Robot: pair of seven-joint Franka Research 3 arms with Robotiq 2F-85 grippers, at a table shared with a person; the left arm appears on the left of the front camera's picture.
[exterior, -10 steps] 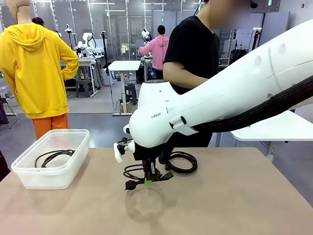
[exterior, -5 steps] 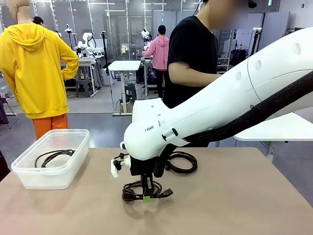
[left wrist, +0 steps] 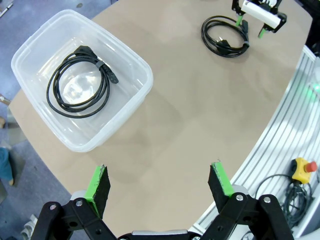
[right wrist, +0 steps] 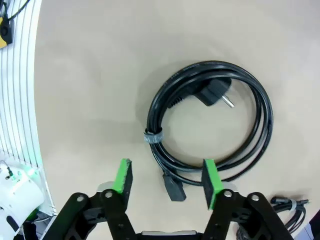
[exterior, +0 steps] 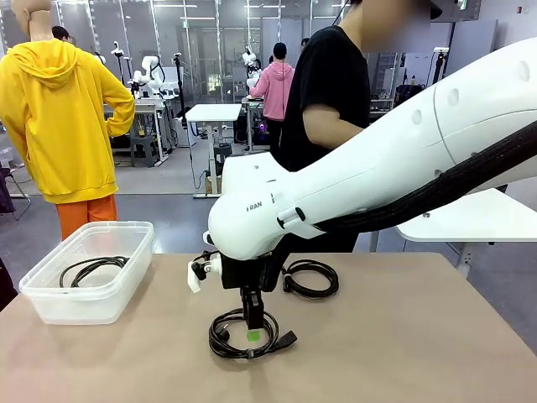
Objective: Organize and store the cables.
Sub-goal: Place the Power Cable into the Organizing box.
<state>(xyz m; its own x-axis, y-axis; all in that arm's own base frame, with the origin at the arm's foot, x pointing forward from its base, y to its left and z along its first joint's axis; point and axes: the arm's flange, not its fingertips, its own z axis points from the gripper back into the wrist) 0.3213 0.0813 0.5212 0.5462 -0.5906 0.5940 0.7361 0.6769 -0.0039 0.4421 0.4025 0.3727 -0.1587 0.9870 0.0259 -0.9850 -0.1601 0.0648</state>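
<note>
Tan table [exterior: 436, 336]: three coiled cables [exterior: 243, 340], one bin [exterior: 92, 306]. My right arm [exterior: 377, 176] is beside the far coil [exterior: 315, 283] (right gripper [right wrist: 166, 165] and left gripper [left wrist: 159, 170] both spread, empty).

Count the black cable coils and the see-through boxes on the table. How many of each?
Black cable coils: 3 (one in the box, one by the right gripper, one farther back)
Clear plastic box: 1
Total: 4
</note>
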